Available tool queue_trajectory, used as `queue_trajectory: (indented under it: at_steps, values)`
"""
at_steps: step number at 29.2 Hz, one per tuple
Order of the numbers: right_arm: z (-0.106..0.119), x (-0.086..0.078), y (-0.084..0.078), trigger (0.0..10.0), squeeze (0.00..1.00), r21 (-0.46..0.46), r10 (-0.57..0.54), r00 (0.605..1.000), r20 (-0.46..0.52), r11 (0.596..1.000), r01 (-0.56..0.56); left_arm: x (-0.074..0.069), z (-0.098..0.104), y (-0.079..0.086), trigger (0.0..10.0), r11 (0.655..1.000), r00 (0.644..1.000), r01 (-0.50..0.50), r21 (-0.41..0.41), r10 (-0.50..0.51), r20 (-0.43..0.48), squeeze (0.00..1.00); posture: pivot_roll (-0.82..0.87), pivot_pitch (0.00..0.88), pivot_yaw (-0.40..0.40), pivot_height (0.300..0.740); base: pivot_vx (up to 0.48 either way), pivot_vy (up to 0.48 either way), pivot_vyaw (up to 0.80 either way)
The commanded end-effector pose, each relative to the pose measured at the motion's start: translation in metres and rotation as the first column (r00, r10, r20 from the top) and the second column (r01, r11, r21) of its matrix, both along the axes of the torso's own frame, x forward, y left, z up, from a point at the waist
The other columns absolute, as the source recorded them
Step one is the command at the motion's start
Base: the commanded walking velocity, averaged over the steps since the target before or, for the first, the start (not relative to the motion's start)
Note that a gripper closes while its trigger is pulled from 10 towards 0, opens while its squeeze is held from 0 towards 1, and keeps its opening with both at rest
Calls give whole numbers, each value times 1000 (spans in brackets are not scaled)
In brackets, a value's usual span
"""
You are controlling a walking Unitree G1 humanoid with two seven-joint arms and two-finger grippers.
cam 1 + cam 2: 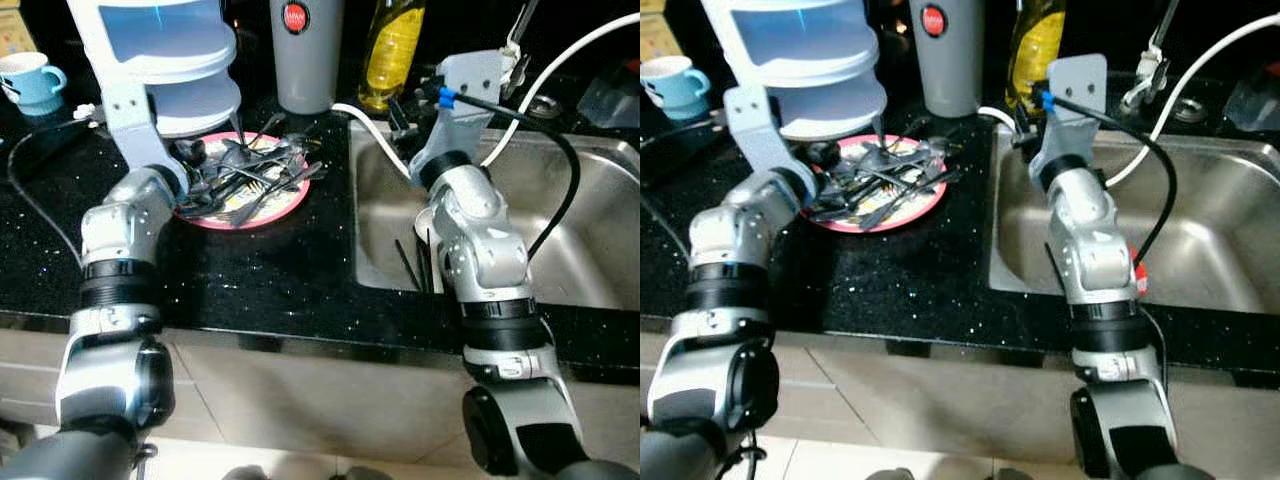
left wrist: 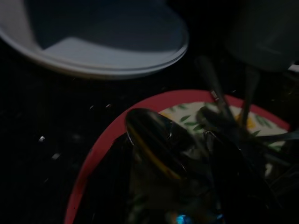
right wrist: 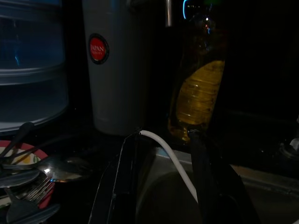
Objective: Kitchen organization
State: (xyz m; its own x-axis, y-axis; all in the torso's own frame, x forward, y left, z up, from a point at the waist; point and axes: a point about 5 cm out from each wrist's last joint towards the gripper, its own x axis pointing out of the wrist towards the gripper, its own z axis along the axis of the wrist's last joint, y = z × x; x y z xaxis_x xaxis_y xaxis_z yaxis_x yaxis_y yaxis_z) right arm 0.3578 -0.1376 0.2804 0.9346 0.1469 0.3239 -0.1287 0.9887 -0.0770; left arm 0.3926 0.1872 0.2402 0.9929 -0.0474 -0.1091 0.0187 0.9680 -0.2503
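my left hand (image 2: 187, 186) is down at the near-left rim of the red-rimmed plate (image 1: 285, 208), right in the heap of dark cutlery (image 1: 250, 175) piled on it. in my left wrist view a spoon (image 2: 156, 144) lies bowl-up just in front of my fingers, but the picture is so dark that i cannot tell whether that hand is spread or closed on anything. the plate sits on the black speckled surface (image 1: 250, 280), just in front of a stack of pale blue and white containers (image 1: 170, 50).

my right hand (image 3: 163, 186) reaches over the back-left corner of the steel sink (image 1: 580, 200), its two black fingers (image 3: 117, 182) standing well apart with nothing between them. a white hose (image 3: 170, 158) runs over the sink's edge between those fingers. beyond them stand a tall grey tumbler (image 1: 305, 55) with a round red label and, just beside it, a bottle of yellow liquid (image 1: 392, 50). a few dark utensils (image 1: 412, 265) lie inside the sink by its front wall. a light blue mug (image 1: 32, 80) sits at the far left of the surface.
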Motion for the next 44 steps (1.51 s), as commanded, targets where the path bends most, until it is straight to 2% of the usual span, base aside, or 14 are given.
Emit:
queue_trajectory:
  at_steps: [1,3,7,9,10,12,15,23,32,35,36,37,41,44]
  values:
    - [0,2,0,10000,0,5,-6,1000,-2,1000,6,4,0,-9,10000,999,999,33,-36,-34,-17,0,89,67,2,740,0,0,0]
    - [-2,2,4,10000,0,12,1,1000,-8,1000,-1,8,2,-12,10000,991,997,68,-118,-71,-19,0,89,75,2,740,0,0,0]
    - [-2,2,11,10000,0,16,15,1000,-10,1000,-15,12,4,-12,10000,980,996,91,-178,-94,-9,0,78,71,7,740,0,0,0]
    - [-3,-2,16,10000,0,18,33,999,-1,999,-33,14,5,-8,6745,967,995,97,-234,-100,0,0,81,62,31,740,0,0,0]
    - [-3,-2,16,10000,0,18,33,999,-1,999,-33,14,5,-8,6745,967,995,97,-234,-100,0,0,81,62,31,740,0,0,0]
    - [-7,-4,14,10000,0,37,23,1000,-11,999,-22,15,1,-3,471,955,996,80,-286,-89,-16,0,77,66,25,740,0,0,0]
    - [-9,-4,13,10000,0,44,19,1000,-17,999,-18,15,-4,2,0,948,997,56,-313,-68,-29,0,83,52,17,740,0,0,0]
    - [-8,0,15,10000,0,48,34,999,-11,998,-33,11,-1,18,0,962,998,4,-272,12,57,0,116,16,-6,740,0,0,0]
    - [-9,6,24,10000,0,65,51,999,5,997,-52,2,-6,41,0,939,991,-30,-343,73,111,0,117,0,-6,740,0,0,0]
    - [-2,-1,13,10000,0,79,5,1000,29,997,-8,2,22,40,0,958,964,-9,-286,84,252,0,60,0,75,740,0,0,0]
    - [1,-3,8,10000,0,85,-11,999,38,996,7,2,36,40,2118,964,945,-2,-266,89,315,0,52,0,84,740,0,0,0]
    - [-4,-6,1,10000,0,81,-39,998,40,996,36,1,52,38,10000,955,914,27,-296,96,393,0,13,4,107,740,0,0,0]
    - [-14,-13,-8,10000,0,110,-93,996,17,990,90,-2,80,40,10000,925,853,49,-376,158,498,0,13,9,133,740,0,0,0]
    - [-16,-18,-7,10000,0,120,-93,996,13,989,90,-6,101,39,10000,925,809,78,-373,160,566,0,-18,34,139,740,0,0,0]
